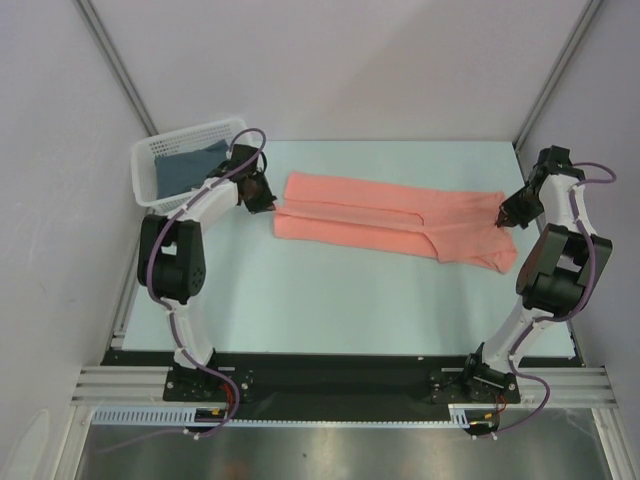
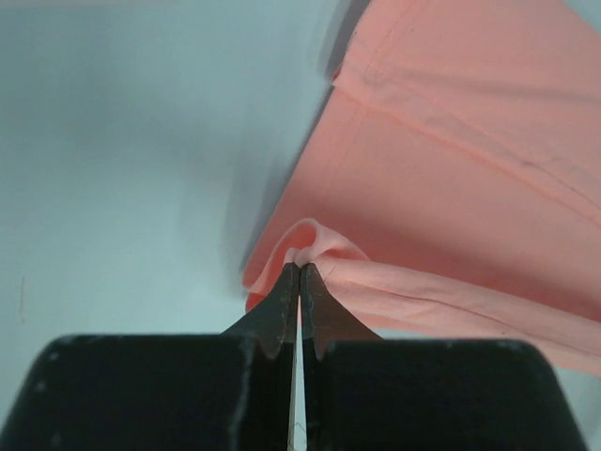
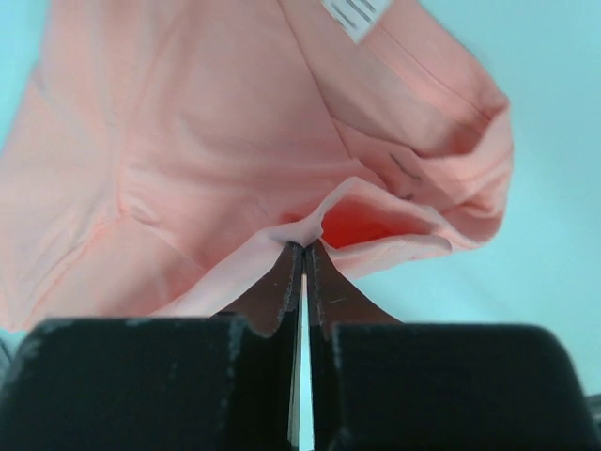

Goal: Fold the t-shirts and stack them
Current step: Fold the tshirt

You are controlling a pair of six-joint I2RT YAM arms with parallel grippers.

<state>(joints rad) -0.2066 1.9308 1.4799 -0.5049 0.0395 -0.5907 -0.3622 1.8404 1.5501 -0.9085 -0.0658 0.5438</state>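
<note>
A salmon-pink t-shirt (image 1: 390, 218) lies folded into a long strip across the back of the table. My left gripper (image 1: 268, 203) is shut on its left end, pinching a small ruck of cloth (image 2: 315, 246) at the fingertips. At the strip's right end my right gripper (image 1: 503, 218) is shut on a fold of the same t-shirt (image 3: 188, 141), near the collar with its white label (image 3: 355, 13). A dark slate-blue t-shirt (image 1: 190, 165) lies inside the white basket.
The white lattice basket (image 1: 150, 180) stands at the back left corner, just behind the left arm. Grey walls close in both sides and the back. Pale table surface (image 1: 350, 300) stretches between the shirt and the arm bases.
</note>
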